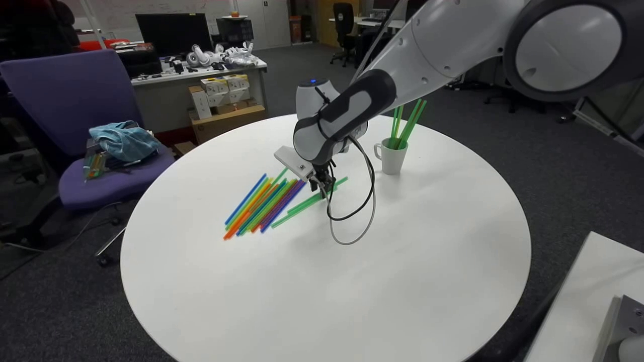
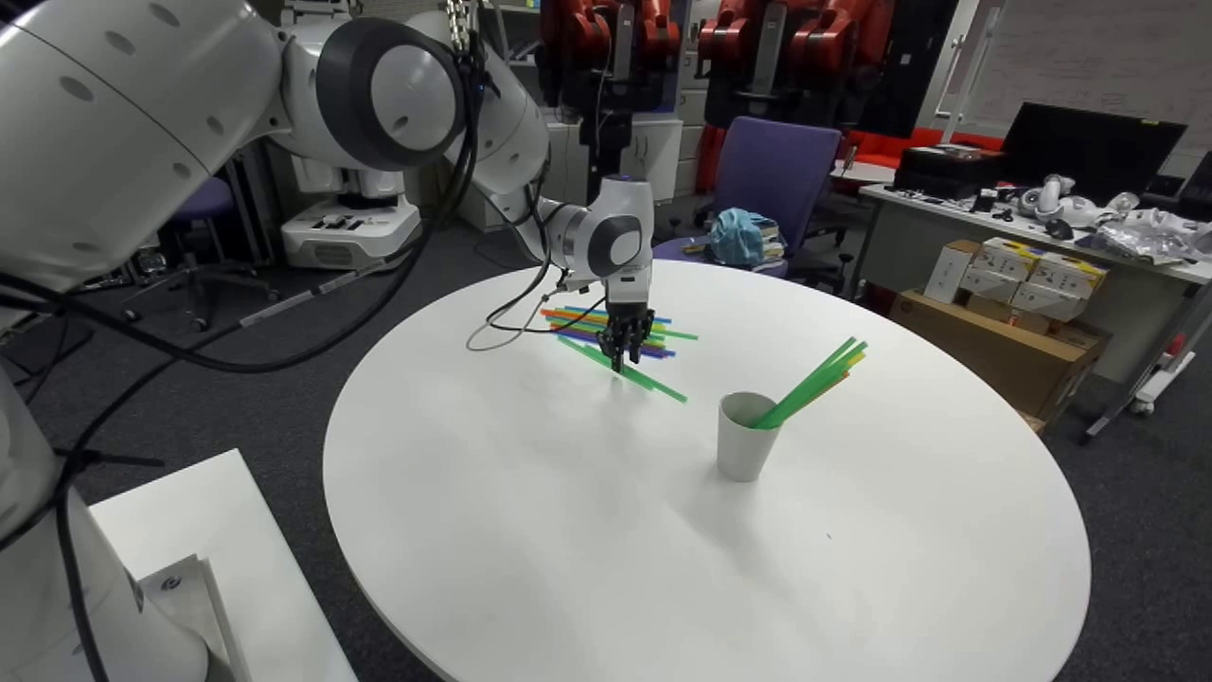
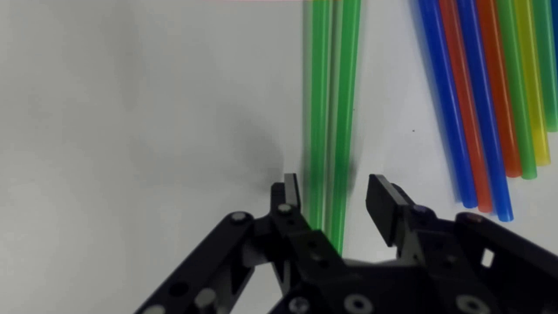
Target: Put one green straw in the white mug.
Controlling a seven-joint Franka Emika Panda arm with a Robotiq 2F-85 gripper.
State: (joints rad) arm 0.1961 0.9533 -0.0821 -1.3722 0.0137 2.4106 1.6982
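Two green straws lie side by side, nearly parallel, in the wrist view, a left one (image 3: 318,109) and a right one (image 3: 346,109). They lie flat on the table, also in both exterior views (image 1: 300,207) (image 2: 663,386). My gripper (image 3: 333,181) is open, with one finger on each side of the pair; neither straw is gripped. In the exterior views the gripper (image 1: 323,188) (image 2: 625,358) is low at the table over these straws. The white mug (image 1: 391,161) (image 2: 742,453) stands upright, with several green straws and yellow and orange ones leaning in it.
A row of blue, orange, yellow, green and purple straws (image 1: 264,206) lies beside the green pair; its ends (image 3: 479,174) show right of the gripper. The round white table (image 1: 327,301) carries everything. Loose cables (image 1: 372,191) hang from the arm near the tabletop.
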